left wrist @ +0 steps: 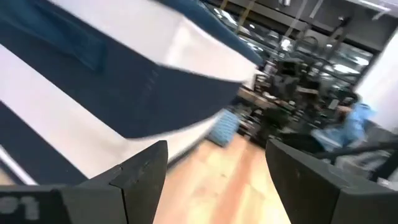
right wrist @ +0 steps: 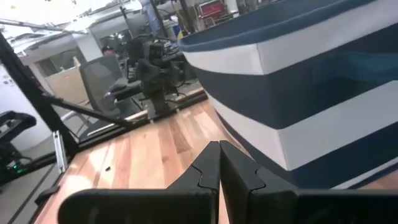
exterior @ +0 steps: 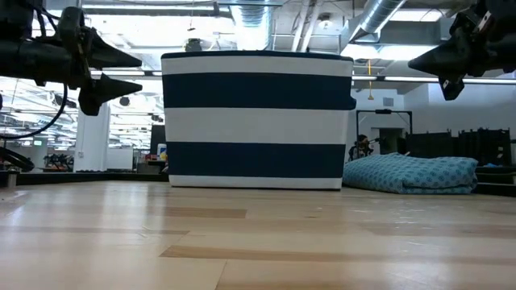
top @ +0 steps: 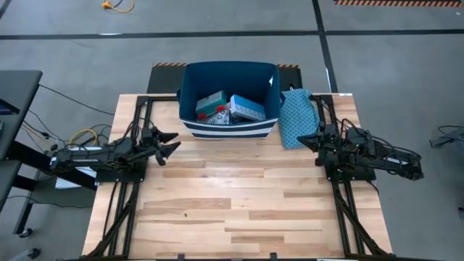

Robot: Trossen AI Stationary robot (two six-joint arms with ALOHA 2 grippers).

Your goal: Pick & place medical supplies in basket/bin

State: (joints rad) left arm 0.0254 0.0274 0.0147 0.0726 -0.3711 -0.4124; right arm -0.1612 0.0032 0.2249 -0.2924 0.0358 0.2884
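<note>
Bin (top: 190, 94) of navy fabric with white stripes, boxy and soft-walled, sits at the table's far middle, holding a teal-and-red box (top: 210, 102) and a light blue pill organiser (top: 246, 107). Right of it slumps a teal patterned cloth bag (top: 296, 118). My left gripper (top: 170, 143) hangs spread at the bin's near left; my right gripper (top: 304, 139), pressed together, hangs beside the bag.

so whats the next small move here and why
Probably none beyond parking both arms: the supplies already lie inside the bin, and no supply shows loose on the table. The left end effector hangs open and empty, the right end effector shut.
</note>
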